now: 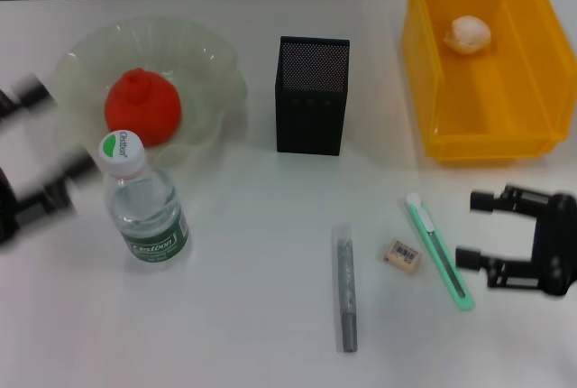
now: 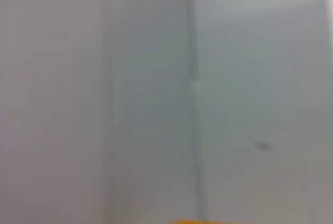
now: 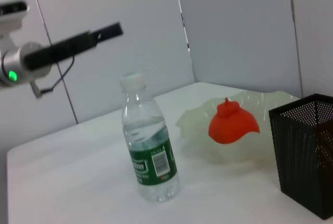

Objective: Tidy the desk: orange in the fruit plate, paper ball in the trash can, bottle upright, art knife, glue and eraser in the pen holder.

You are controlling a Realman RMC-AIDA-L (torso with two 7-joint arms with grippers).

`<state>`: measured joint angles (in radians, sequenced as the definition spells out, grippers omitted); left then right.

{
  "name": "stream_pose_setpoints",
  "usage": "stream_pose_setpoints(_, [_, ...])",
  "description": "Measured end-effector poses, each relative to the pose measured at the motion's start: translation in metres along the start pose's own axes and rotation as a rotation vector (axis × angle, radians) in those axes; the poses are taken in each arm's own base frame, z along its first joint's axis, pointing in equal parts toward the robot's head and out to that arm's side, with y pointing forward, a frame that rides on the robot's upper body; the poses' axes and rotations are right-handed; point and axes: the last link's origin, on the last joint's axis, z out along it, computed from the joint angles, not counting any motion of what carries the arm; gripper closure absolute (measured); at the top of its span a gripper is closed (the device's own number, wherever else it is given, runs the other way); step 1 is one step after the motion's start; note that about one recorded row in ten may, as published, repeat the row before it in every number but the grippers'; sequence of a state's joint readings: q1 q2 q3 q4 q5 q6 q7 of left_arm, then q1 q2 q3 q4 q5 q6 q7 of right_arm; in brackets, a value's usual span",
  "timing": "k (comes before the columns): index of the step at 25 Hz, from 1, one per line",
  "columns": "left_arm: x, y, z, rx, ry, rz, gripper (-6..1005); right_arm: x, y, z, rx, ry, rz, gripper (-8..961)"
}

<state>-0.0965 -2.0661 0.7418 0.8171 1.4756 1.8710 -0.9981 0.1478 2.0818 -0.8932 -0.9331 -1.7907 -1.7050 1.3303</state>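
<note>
Beside the art knife [image 1: 440,251], the right gripper [image 1: 475,227] hung open, holding nothing; closing squarely across the knife's slim middle would grip best.

A white table [image 1: 252,316] carries everything, backed by a pale grey panelled wall [image 3: 234,26]

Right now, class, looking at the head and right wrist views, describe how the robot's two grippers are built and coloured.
The right gripper is matte black, with two slim fingers branching from a chunky black body. The left gripper is black too, with two fingers; in the right wrist view its finger is a long black bar on a silver-grey wrist that has a green light and a thin dark cable.
</note>
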Motion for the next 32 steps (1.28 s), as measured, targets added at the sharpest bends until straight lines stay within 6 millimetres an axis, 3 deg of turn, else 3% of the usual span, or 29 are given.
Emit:
stream_pose_setpoints(6, [-0.035,0.039,0.008,-0.198,-0.101,-0.003,202,-0.053,-0.01,-0.002,0.025,0.193,0.094,142])
stream_pose_setpoints(9, [-0.054,0.057,0.015,-0.287,-0.152,-0.02,202,-0.086,-0.015,0.022,0.09,0.461,0.158,142])
stream_pose_setpoints(12, [-0.062,0.06,0.021,-0.306,-0.167,-0.034,202,-0.099,-0.019,0.034,0.161,0.566,0.199,142])
stream_pose_setpoints(14, [-0.07,0.061,0.029,-0.315,-0.181,-0.062,202,-0.111,-0.019,0.058,0.214,0.687,0.225,142])
stream_pose_setpoints(19, [-0.077,0.057,0.035,-0.306,-0.213,-0.063,202,-0.114,-0.021,0.082,0.342,0.836,0.218,149])
stream_pose_setpoints(32, [-0.079,0.055,0.043,-0.321,-0.232,-0.05,202,-0.104,-0.032,0.11,0.392,0.823,0.301,181])
